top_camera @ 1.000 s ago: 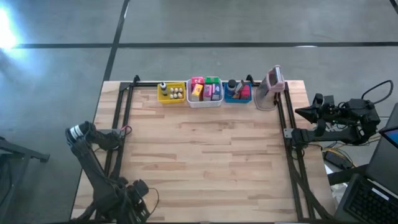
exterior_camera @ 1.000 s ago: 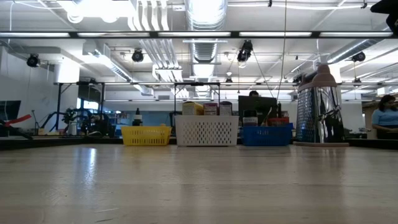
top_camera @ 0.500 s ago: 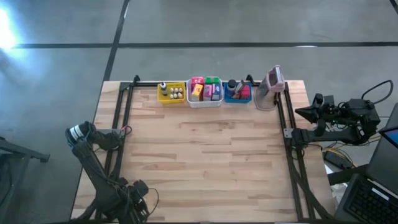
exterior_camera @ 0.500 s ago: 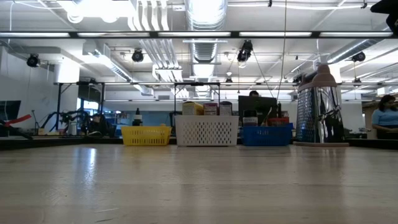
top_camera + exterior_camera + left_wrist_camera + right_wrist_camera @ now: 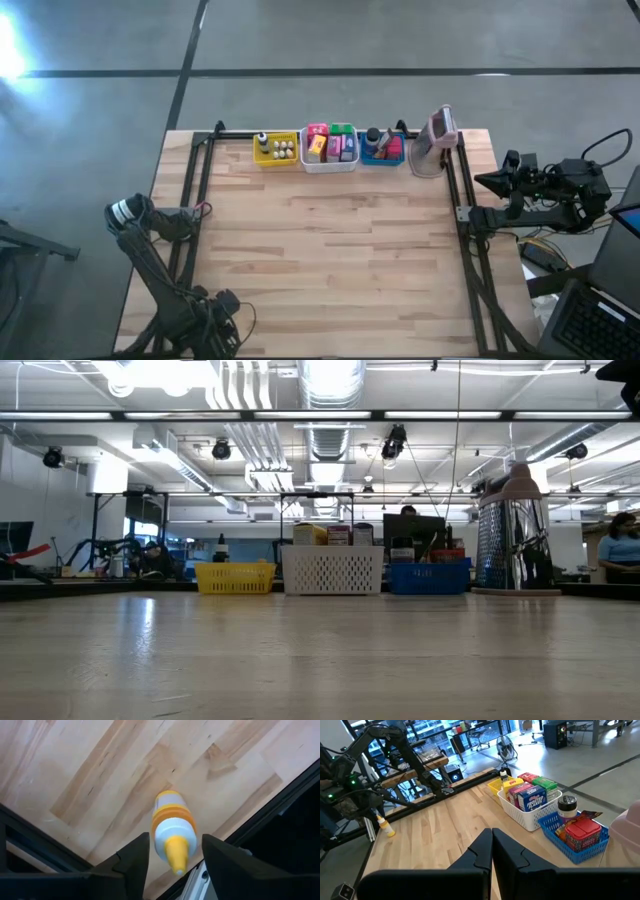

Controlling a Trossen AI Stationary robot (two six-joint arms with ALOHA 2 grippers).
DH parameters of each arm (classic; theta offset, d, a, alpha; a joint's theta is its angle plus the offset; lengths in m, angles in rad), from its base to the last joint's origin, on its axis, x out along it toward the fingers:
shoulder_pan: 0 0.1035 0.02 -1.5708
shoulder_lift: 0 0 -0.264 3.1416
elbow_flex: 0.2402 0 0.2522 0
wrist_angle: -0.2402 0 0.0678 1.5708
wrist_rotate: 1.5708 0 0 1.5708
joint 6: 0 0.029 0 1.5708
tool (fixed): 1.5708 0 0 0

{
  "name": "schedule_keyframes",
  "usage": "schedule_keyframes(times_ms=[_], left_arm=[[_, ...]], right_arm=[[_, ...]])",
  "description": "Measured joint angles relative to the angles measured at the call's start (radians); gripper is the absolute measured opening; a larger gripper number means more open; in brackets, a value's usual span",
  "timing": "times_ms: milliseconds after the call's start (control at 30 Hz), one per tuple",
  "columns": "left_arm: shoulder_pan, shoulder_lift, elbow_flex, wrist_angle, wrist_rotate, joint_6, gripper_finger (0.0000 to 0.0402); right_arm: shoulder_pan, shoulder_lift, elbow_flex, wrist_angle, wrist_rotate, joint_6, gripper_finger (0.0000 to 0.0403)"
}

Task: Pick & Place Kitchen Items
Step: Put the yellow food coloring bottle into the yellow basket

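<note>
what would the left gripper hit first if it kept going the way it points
Most likely the small orange-capped bottle standing on the table, right ahead between the left gripper's open fingers; depth is hard to judge.

Both arms are dark, near black, built of slim jointed links. The left arm point(image 5: 150, 265) carries a pale grey band at one joint and a thin red wire beside it. The right arm point(image 5: 540, 190) trails black cables. The left hand point(image 5: 172, 867) has two broad, matte black fingers with angled inner faces. The right hand point(image 5: 492, 847) has two black, wedge-shaped fingers.
</note>
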Motion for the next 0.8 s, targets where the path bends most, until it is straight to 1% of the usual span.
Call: schedule_keyframes(times_ms=[167, 300, 667, 800], left_arm=[[0.000, -0.001, -0.019, 0.002, 0.000, -0.001, 0.0163], [0.000, -0.001, -0.042, 0.029, 0.009, -0.005, 0.0151], [0.000, -0.019, -0.047, 0.030, 0.006, -0.003, 0.0139], [0.002, -0.019, -0.047, 0.016, 0.006, 0.039, 0.0138]], right_arm=[[0.000, 0.000, 0.000, 0.000, 0.000, 0.000, 0.0008], [0.000, 0.000, 0.000, 0.000, 0.000, 0.000, 0.0008], [0.000, 0.000, 0.000, 0.000, 0.000, 0.000, 0.0008], [0.000, 0.000, 0.000, 0.000, 0.000, 0.000, 0.0008]])
